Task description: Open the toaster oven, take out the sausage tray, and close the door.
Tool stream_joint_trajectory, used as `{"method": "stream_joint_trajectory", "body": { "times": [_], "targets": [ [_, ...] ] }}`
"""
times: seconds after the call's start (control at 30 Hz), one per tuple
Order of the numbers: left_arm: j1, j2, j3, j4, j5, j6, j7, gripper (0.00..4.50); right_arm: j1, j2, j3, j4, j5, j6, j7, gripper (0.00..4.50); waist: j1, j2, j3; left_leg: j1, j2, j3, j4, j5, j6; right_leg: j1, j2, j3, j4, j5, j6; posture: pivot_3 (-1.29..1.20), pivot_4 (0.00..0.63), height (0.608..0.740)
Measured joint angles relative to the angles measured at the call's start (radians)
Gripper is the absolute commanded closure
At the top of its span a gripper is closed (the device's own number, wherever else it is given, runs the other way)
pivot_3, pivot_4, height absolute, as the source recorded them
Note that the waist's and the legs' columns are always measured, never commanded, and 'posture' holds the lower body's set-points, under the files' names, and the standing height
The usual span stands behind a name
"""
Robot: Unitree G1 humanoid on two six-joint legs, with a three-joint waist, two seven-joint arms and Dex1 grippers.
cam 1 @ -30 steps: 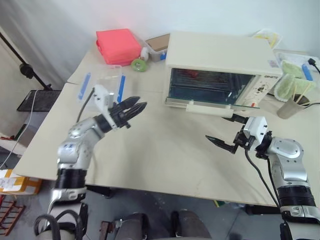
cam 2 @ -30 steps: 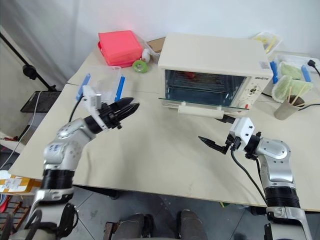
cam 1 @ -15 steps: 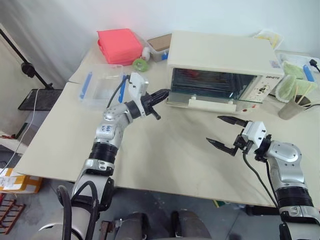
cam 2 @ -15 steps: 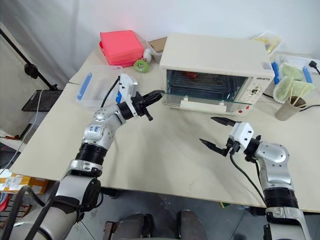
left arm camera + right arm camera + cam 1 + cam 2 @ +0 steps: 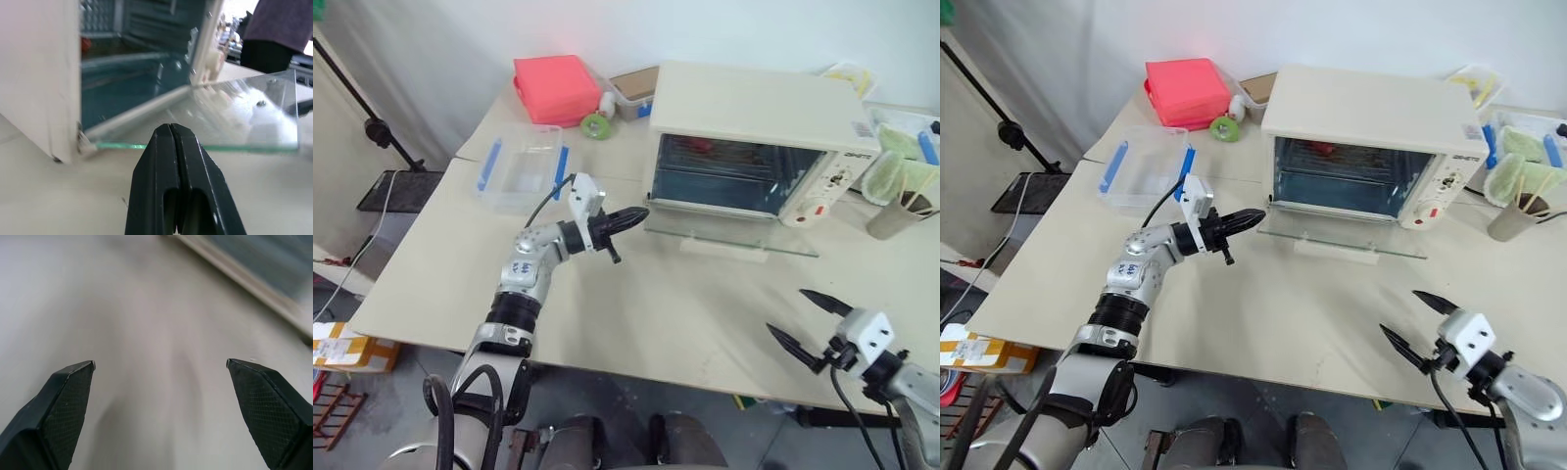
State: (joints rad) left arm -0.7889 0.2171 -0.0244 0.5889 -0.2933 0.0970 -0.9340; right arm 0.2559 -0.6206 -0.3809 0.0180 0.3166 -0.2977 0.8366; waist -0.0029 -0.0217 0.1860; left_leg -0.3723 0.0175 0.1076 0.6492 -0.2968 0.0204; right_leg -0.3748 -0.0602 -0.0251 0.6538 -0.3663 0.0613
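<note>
**Grippers flank an open toaster oven**

Two grippers work over one cream table. Pressed together and empty, the left gripper points at the near left corner of the lowered door, just short of its glass edge; whether it touches cannot be told. Its shut fingers show against that green-edged pane in the left wrist view. Spread wide and holding nothing, the right gripper hangs low over the table's front right, well apart from the oven.

One toaster oven stands toward the back of the table, its single glass door folded down flat with one long bar handle at the front. Inside, something red sits near the top left; the sausage tray cannot be made out clearly. One clear container with blue clips, one pink box and one green tape roll lie to the oven's left.
</note>
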Motion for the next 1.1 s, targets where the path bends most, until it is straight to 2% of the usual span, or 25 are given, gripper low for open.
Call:
{"method": "stream_joint_trajectory", "body": {
  "times": [0.23, 0.37, 0.47, 0.57, 0.67, 0.9, 1.1],
  "targets": [
    [0.017, -0.022, -0.062, -0.012, 0.036, -0.01, -0.029, 4.49, 0.03, 0.006, -0.067, -0.082, -0.01, 0.019, -0.121, 0.0, -0.002, 0.0, 0.0, 0.001, 0.0, 0.0, -0.001, 0.001, -0.001, 0.0, 0.0, 0.001, 0.002, 0.0, 0.0, 0.0, 0.15, 0.74],
    [0.042, 0.006, -0.061, -0.034, 0.047, 0.001, -0.028, 4.49, -0.113, -0.012, -0.023, -0.164, -0.012, 0.08, -0.14, 0.0, -0.024, 0.0, 0.0, 0.003, 0.0, 0.002, 0.0, 0.001, -0.001, -0.001, 0.0, 0.003, 0.004, 0.0, 0.0, 0.0, 0.15, 0.74],
    [0.078, 0.026, -0.041, -0.082, 0.033, 0.034, -0.023, 3.94, -0.231, -0.039, 0.056, -0.249, -0.042, 0.157, -0.161, 0.0, -0.026, 0.0, 0.0, 0.002, 0.001, 0.0, -0.001, 0.002, -0.003, -0.001, 0.001, 0.001, 0.005, 0.0, 0.0, 0.0, 0.15, 0.74],
    [0.116, 0.058, 0.005, -0.158, -0.004, 0.066, -0.023, 3.05, -0.325, -0.04, 0.16, -0.261, -0.061, 0.259, -0.163, 0.0, -0.024, 0.0, 0.0, 0.001, 0.001, -0.001, -0.001, 0.002, -0.003, -0.003, 0.001, 0.001, 0.006, 0.0, 0.0, 0.0, 0.15, 0.74],
    [0.18, 0.114, 0.034, -0.28, -0.034, 0.1, -0.038, 2.24, -0.486, 0.002, 0.278, -0.214, -0.16, 0.289, -0.208, 0.0, -0.025, 0.0, 0.0, 0.0, 0.0, 0.0, 0.0, 0.002, -0.002, -0.003, 0.0, 0.001, 0.005, 0.0, 0.0, 0.0, 0.15, 0.74],
    [0.321, 0.197, 0.088, -0.499, -0.094, 0.155, -0.03, 0.05, -0.838, 0.059, 0.492, 0.157, -0.498, 0.221, -0.372, 0.0, -0.026, 0.0, 0.0, 0.0, 0.0, -0.001, 0.0, 0.002, -0.001, -0.003, 0.0, 0.0, 0.005, 0.0, 0.0, 0.0, 0.15, 0.74],
    [0.392, 0.229, 0.118, -0.602, -0.138, 0.195, -0.007, 0.05, -1.078, 0.087, 0.62, 0.526, -0.705, 0.175, -0.506, 0.0, -0.032, 0.0, 0.0, -0.002, 0.0, -0.001, 0.0, 0.002, -0.001, -0.004, 0.0, 0.0, 0.007, 0.0, 0.0, 0.0, 0.15, 0.74]
  ]
}}
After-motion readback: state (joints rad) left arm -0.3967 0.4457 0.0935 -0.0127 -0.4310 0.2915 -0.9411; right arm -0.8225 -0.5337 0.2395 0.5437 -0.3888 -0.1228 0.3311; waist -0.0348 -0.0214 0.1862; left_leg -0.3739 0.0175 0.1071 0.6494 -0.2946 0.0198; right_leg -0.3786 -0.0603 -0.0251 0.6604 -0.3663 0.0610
